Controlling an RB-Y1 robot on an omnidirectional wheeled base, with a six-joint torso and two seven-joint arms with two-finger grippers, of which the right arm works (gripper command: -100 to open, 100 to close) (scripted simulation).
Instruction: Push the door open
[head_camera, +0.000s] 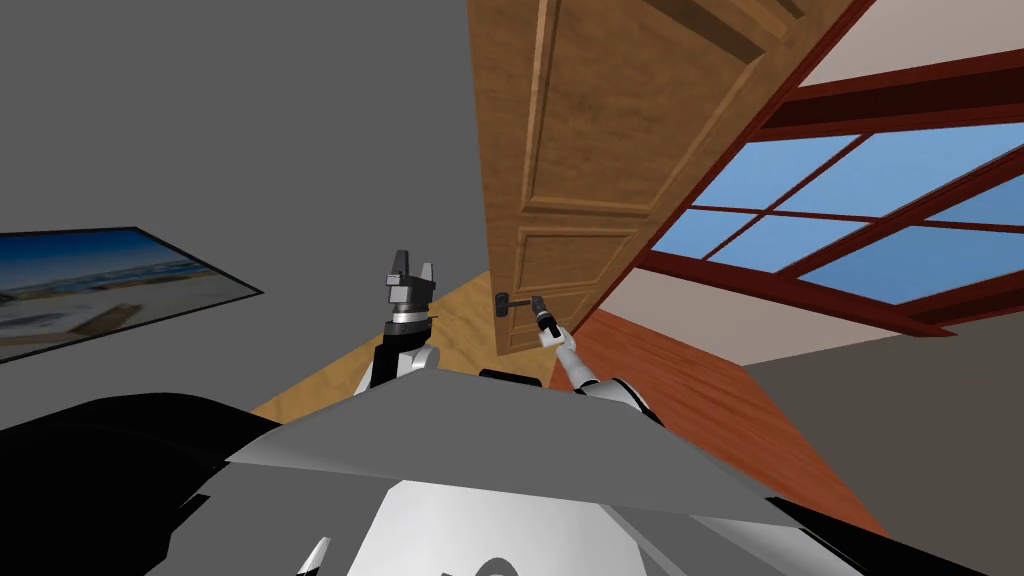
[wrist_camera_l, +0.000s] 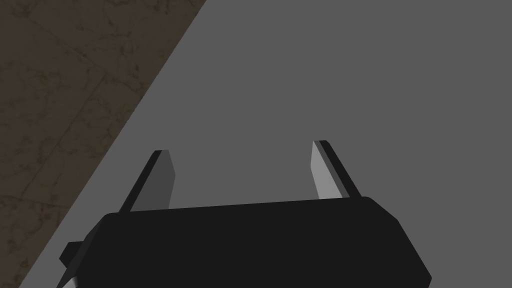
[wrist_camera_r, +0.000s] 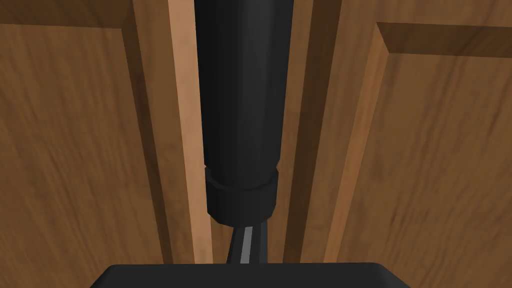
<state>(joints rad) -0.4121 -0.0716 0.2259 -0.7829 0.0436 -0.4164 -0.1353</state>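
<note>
Facing dark cylindrical handle (wrist_camera_r: 242, 100) on panelled wooden door (wrist_camera_r: 430, 160), right end effector (wrist_camera_r: 245, 235) together, left end effector (wrist_camera_l: 241, 147) apart

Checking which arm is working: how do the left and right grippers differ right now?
The left gripper is open, fingers wide apart; the right gripper has its fingers together. The left gripper faces a grey wall; the right gripper sits at the dark handle of the wooden door. Both have thin grey fingers.
</note>
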